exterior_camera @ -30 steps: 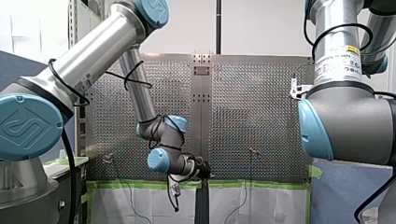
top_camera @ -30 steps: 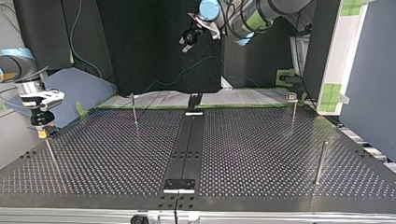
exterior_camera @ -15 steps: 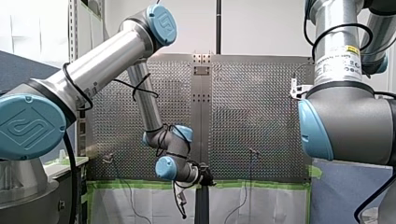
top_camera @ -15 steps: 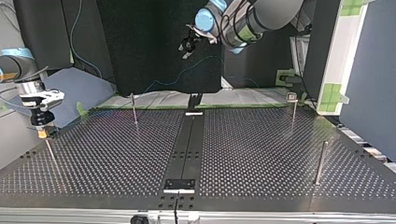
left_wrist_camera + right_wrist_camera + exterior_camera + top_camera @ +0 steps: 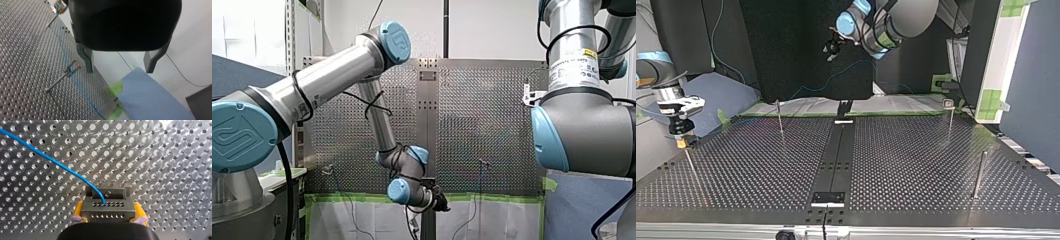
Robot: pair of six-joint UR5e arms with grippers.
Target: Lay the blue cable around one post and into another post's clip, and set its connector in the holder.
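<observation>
Tabletop (image 5: pixel 162 157) connector (image 5: pixel 108 207) is clear only from right wrist.

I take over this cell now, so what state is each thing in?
my left gripper, open, holding nothing.
my right gripper, shut on the connector.
connector, held between the yellow pads.
blue cable, plugged into the connector, running by or through a post's clip; cannot tell which.
</observation>
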